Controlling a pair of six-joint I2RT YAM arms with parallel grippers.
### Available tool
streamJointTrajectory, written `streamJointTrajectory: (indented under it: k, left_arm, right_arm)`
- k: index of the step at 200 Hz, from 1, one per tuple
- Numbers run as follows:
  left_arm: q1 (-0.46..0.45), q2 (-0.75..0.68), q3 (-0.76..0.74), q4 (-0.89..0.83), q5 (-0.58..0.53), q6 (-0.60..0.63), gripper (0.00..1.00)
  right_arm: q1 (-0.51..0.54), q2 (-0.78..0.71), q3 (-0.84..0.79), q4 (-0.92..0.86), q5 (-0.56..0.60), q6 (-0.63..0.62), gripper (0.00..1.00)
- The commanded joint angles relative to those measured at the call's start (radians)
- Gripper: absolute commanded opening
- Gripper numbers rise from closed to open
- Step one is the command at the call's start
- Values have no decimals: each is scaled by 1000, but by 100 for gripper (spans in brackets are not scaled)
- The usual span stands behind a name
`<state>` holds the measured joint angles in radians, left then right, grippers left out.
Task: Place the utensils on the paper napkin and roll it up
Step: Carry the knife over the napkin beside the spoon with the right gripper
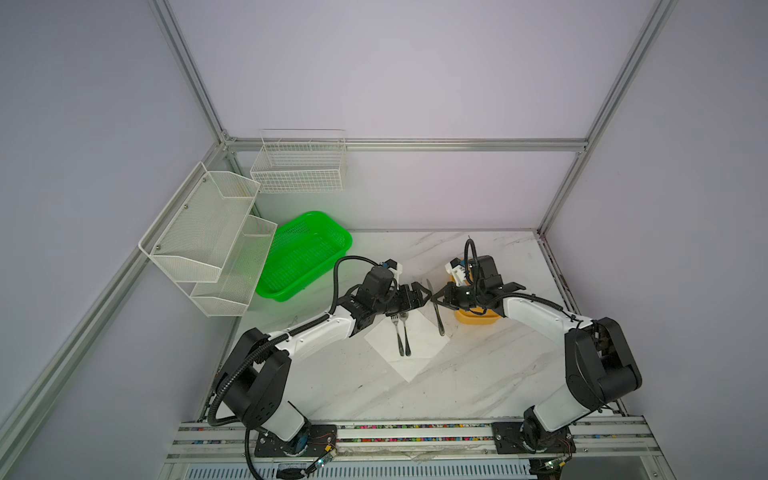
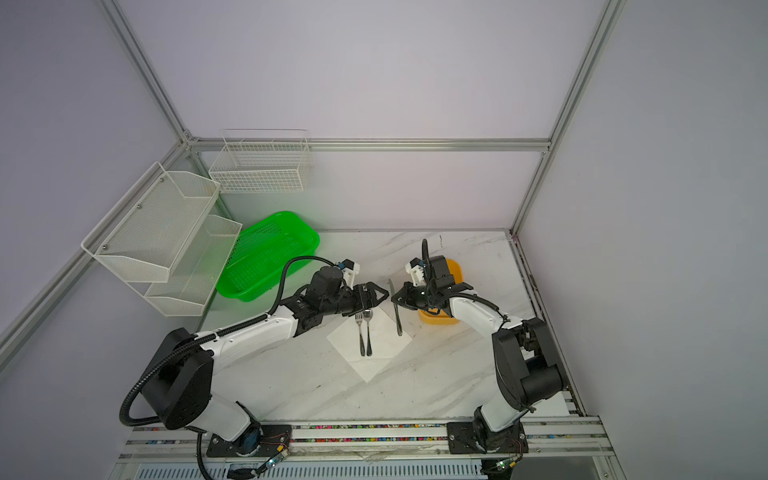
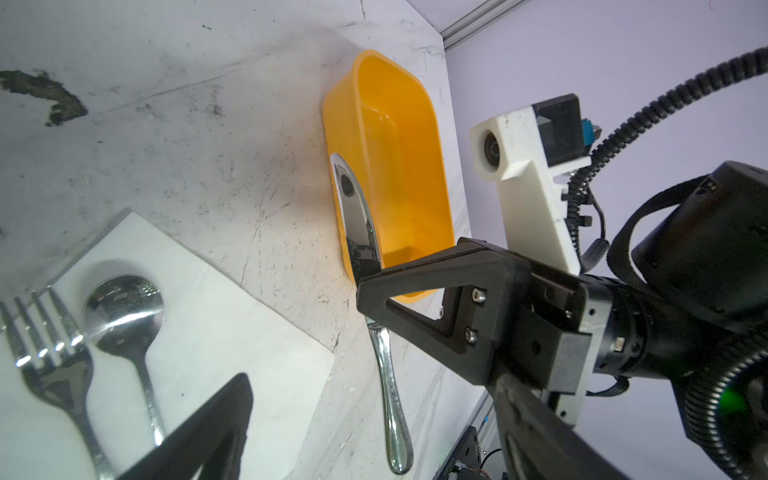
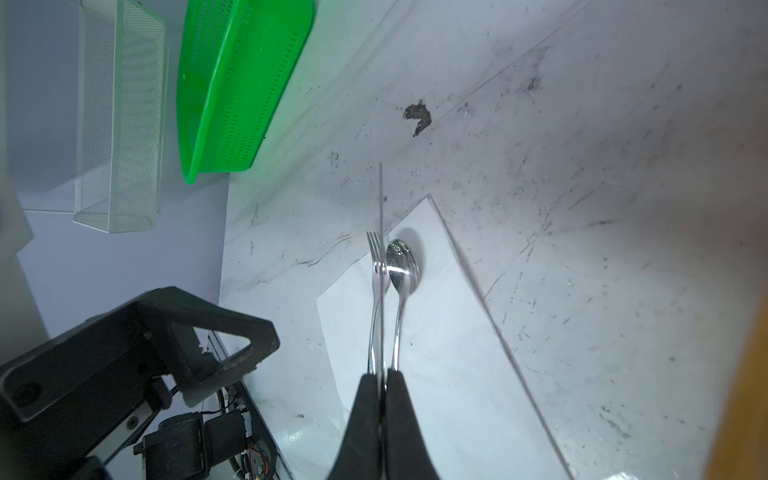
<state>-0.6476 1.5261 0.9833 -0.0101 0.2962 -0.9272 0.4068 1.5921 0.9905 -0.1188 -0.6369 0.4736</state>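
Your right claw (image 1: 434, 298) is clenched on the knife (image 1: 438, 321), gripping it about where blade meets handle. In the right wrist view the two fingers (image 4: 365, 415) press together with the knife (image 4: 381, 199) showing edge-on between them as a thin line. The blade points away from the robot, to the left of the yellow tub (image 3: 415, 124), and the handle points back toward the robot's base. In both top views the handle end sits over the right edge of the napkin (image 1: 419, 353). I cannot tell whether it touches the paper.

The napkin lies flat on the counter (image 1: 478, 374) between the two arms, turned so one corner points at the robot. The fork (image 1: 397, 336) and the spoon (image 1: 406, 338) rest on it side by side, handles toward the robot, tines and bowl near the far corner. They look to be just apart along their handles.

Your left claw (image 2: 380, 300) is spread wide and grasps nothing. It hangs above the napkin's far corner, just beyond the fork (image 3: 54, 365) and spoon (image 3: 122, 311) heads, its tips close to the right claw (image 2: 394, 298) and facing it.

The tub stands behind the right arm, just beside the napkin (image 2: 384, 353). A green basket (image 1: 345, 239) sits at the back left, well apart.
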Motion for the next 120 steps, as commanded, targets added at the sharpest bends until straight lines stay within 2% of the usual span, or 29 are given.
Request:
streamJointTrajectory:
  k: [1,73,120]
  left_arm:
    - [16,-73,-82,11,-33,-7,91]
    - [45,-173,-194,19,-67,-41,94]
    - [54,-180,-223,50,-66,-53,99]
  right_arm:
    - [49,19,-34,96,91,92,0]
    - [172,123,-25,171,175,164,0]
    - [186,177,-27,194,205,191,0]
